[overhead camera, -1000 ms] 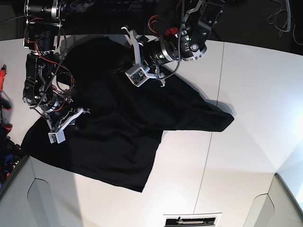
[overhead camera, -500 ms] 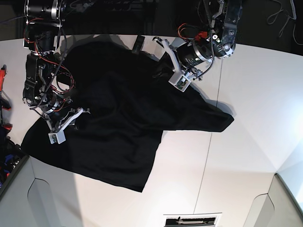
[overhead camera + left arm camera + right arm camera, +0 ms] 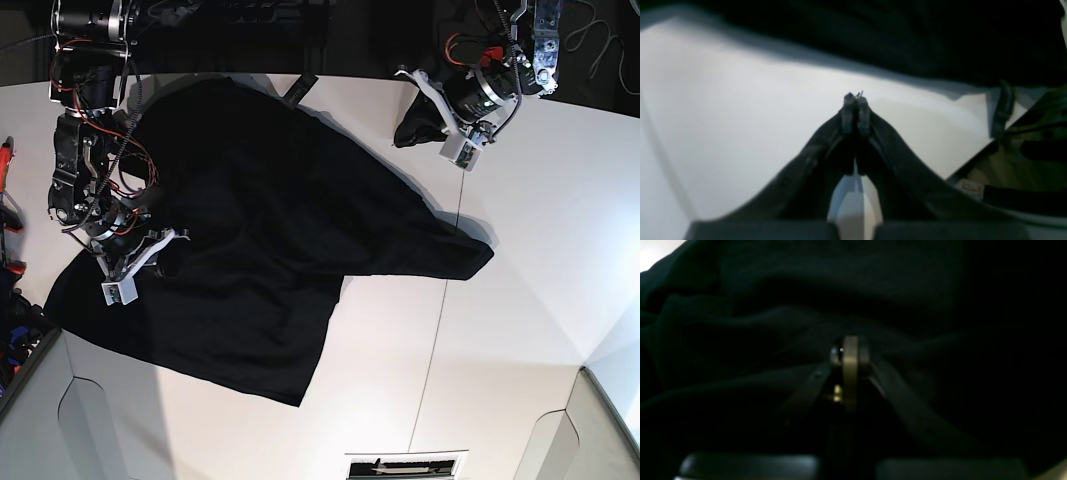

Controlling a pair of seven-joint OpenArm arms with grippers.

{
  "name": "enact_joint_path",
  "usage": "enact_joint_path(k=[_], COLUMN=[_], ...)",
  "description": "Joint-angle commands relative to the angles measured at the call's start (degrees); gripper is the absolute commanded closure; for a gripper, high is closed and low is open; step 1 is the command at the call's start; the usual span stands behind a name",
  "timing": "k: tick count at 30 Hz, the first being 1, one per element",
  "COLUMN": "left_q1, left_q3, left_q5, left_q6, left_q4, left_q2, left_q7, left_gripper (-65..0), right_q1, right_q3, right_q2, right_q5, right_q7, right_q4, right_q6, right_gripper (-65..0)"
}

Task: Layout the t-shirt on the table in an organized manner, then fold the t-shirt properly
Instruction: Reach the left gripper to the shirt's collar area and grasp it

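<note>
The black t-shirt (image 3: 260, 230) lies spread on the white table (image 3: 520, 300), plain side up, with a point reaching right and a loose corner toward the front. My right gripper (image 3: 165, 252) sits at the shirt's left part. In the right wrist view the right gripper (image 3: 850, 346) is shut, with the shirt's (image 3: 740, 306) creases running into its tips. My left gripper (image 3: 408, 130) hangs near the table's far edge, right of the shirt. In the left wrist view the left gripper (image 3: 856, 98) is shut and holds nothing above the bare table (image 3: 740, 100), and the shirt (image 3: 907, 40) lies beyond it.
Thin dark seams (image 3: 440, 330) cross the tabletop. A black-and-white slot (image 3: 405, 466) sits at the front edge. Red tools (image 3: 8, 160) lie at the left edge. The table's edge and dark equipment (image 3: 1023, 150) show at the right of the left wrist view.
The left arm has swung right, from above the shirt's upper middle to the bare far-right part of the table, staying shut. The right arm and the shirt have not moved.
</note>
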Motion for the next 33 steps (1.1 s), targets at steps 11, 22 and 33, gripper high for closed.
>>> enact_joint_path(k=[11,22,33], left_q1=[-0.79,-9.84,-10.32], left_q3=[3.85,27.08,36.83], left_q5=[-9.46,19.74,30.34], left_q6=[-2.92,12.28,17.20], left_q4=[12.09,10.88,10.75], left_q2=[0.17,3.98,3.96], left_q7=[4.39,3.54,3.58], left_gripper=[0.0,0.0,0.0], right_q1=[1.38,1.25,1.27], right_q3=[3.69,7.56,6.80], right_q2=[2.64,2.51,2.49], right_q5=[9.14,9.81,9.35], right_q7=[-5.51,-6.67,-6.45], right_q4=[3.91,4.72,0.87], right_q6=[-0.17,0.02,0.00], right_gripper=[0.0,0.0,0.0])
